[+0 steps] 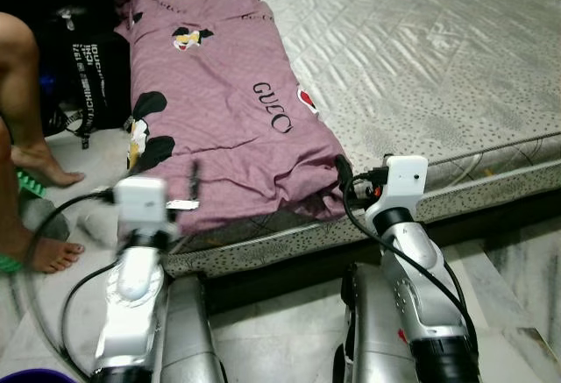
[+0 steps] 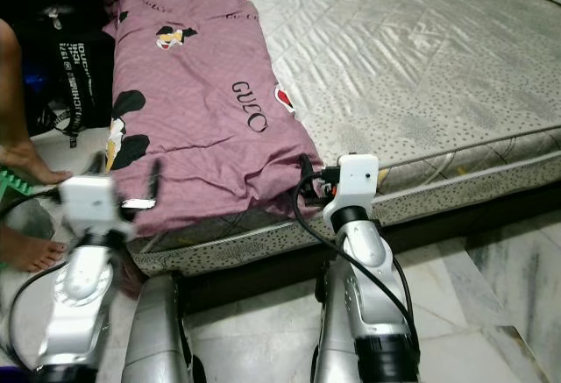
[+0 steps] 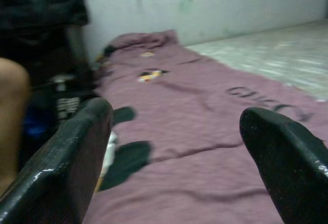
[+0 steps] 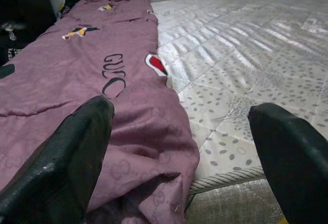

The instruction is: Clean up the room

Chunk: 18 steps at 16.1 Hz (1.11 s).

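Observation:
A mauve blanket (image 1: 219, 102) with cartoon prints and black lettering lies lengthwise along the left side of a pale quilted mattress (image 1: 421, 50). Its near end drapes over the mattress's front edge. My left gripper (image 1: 186, 192) is held at that front edge over the blanket's near left corner. In the left wrist view it (image 3: 174, 121) is open, with only blanket between its fingers. My right gripper (image 1: 351, 177) is at the blanket's near right corner, where the cloth meets bare mattress. The right wrist view shows it (image 4: 179, 111) open and holding nothing.
A person's bare legs (image 1: 22, 76) and foot (image 1: 53, 253) stand on the floor at the left, close to my left arm. A black bag (image 1: 88, 76) sits beside the mattress behind them. The marble floor (image 1: 508, 278) runs along the mattress front.

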Available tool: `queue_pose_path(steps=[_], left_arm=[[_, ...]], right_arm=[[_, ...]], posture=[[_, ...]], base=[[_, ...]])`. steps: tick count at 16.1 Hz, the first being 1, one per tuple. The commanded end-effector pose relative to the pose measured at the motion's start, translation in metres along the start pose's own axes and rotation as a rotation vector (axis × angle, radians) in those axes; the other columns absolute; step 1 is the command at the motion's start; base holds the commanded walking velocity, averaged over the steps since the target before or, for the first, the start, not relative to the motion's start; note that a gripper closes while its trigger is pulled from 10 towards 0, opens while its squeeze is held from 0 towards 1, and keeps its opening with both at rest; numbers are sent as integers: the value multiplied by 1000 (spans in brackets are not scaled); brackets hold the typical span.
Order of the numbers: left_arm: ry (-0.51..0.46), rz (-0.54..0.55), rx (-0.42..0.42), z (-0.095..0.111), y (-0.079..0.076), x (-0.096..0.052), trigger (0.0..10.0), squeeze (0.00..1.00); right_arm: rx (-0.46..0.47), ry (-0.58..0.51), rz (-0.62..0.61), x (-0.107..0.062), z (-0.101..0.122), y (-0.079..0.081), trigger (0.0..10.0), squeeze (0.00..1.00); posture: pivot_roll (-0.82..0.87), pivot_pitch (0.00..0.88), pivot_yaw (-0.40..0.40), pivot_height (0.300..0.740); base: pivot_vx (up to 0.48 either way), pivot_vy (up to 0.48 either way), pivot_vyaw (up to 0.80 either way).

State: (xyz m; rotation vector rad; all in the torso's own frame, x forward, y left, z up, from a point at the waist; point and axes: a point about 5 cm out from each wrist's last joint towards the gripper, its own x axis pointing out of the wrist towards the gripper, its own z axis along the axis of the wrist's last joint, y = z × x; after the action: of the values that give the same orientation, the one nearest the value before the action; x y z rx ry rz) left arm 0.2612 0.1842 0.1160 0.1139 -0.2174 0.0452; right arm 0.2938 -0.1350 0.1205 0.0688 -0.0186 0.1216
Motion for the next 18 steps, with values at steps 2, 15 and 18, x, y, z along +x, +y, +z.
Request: queue_pose_path(steps=[2,15,18], left_arm=[[24,31,14,-1,5,3,10000,1000],[74,-36,51,-6,-13,20,10000,0],[108,-47,90,-12,-16,20,10000,0]], right_arm=[[23,-38,-19,8,5,-1,10000,0],[2,-106,-63,29,15,-7,10000,0],[-7,-91,-70,23,8,-10,10000,0]], posture=[[52,0,33,493],[28,0,58,639],[30,0,57,678]], base=[[0,0,0],[0,0,0],[0,0,0]])
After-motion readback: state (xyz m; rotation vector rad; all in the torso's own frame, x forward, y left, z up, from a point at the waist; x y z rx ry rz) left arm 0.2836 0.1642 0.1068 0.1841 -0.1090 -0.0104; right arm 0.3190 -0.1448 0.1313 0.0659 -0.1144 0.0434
